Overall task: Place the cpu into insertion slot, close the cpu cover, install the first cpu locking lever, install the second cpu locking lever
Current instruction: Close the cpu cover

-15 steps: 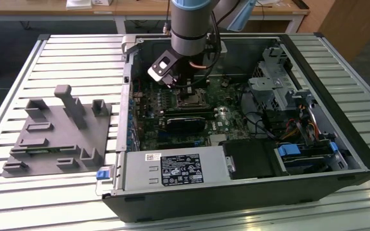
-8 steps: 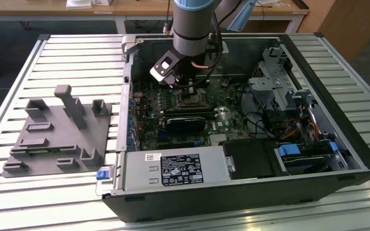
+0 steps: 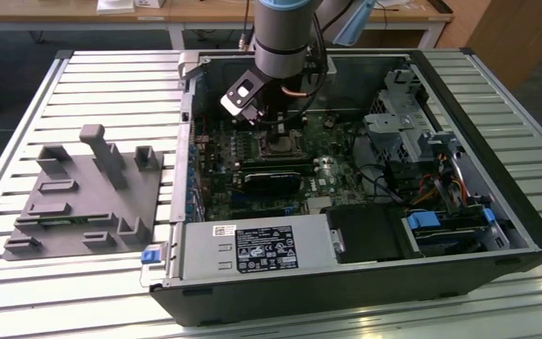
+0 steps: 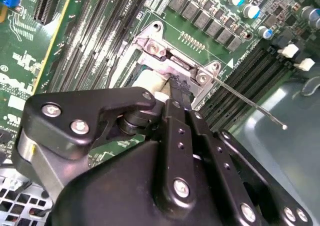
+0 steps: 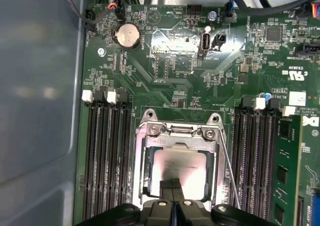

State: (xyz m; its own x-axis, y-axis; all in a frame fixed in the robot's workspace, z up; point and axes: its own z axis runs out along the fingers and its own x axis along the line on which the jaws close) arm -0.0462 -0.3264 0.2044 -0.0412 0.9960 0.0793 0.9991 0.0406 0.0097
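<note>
The cpu (image 5: 180, 167) lies in the insertion slot (image 5: 146, 158) on the green board, its pale face showing through the cut-out of the cpu cover (image 5: 177, 131). The silvery cover lies down over it. My gripper (image 5: 172, 185) is shut, its two black fingers pressed together with nothing between them. The tips rest on the cover's edge (image 4: 159, 60) in the second wrist view, where the gripper (image 4: 179, 90) meets the frame. One thin locking lever (image 4: 250, 103) sticks out free beside the socket, also seen as a rod (image 5: 229, 173). In the exterior view the gripper (image 3: 269, 126) hangs just over the socket (image 3: 281, 145).
Long black memory slots (image 5: 107, 151) flank the socket on both sides (image 5: 257, 151). The case wall (image 5: 40, 111) rises close by. A black card (image 3: 269, 181), a power supply (image 3: 252, 248) and drive cages (image 3: 408, 127) crowd the case. A grey fixture (image 3: 82, 194) sits outside on the exterior view's left.
</note>
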